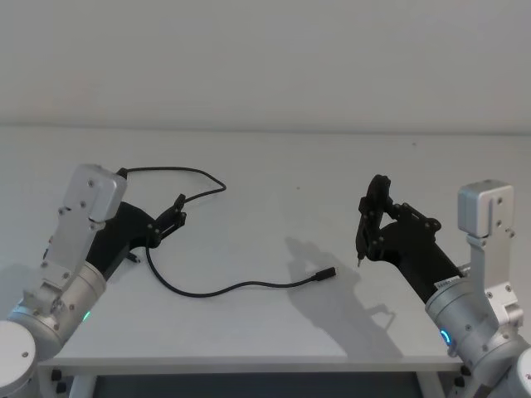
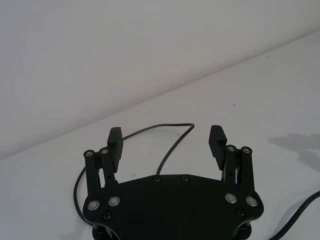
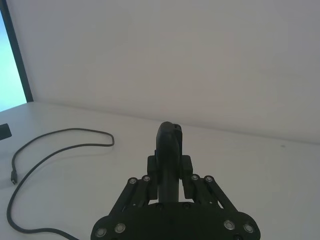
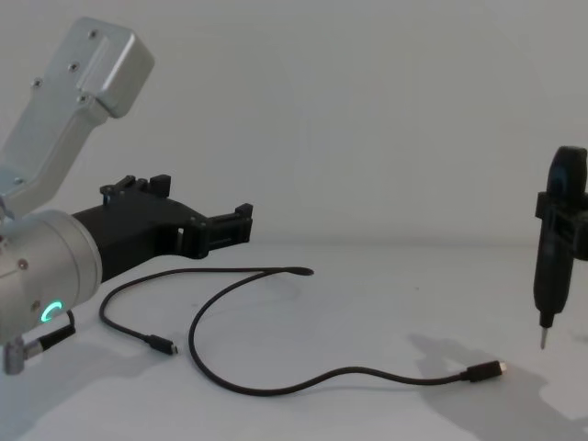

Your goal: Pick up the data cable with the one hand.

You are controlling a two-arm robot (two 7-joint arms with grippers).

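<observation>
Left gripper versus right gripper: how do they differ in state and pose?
The left gripper has its fingers wide apart and empty; the right gripper is shut on a slim pointed tool. The left gripper reaches roughly level over the data cable; the right gripper holds its tool upright, tip down. Both are black.

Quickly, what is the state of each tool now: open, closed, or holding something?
Left tool: open, holding nothing.
Right tool: closed on a slim dark pointed instrument.
</observation>
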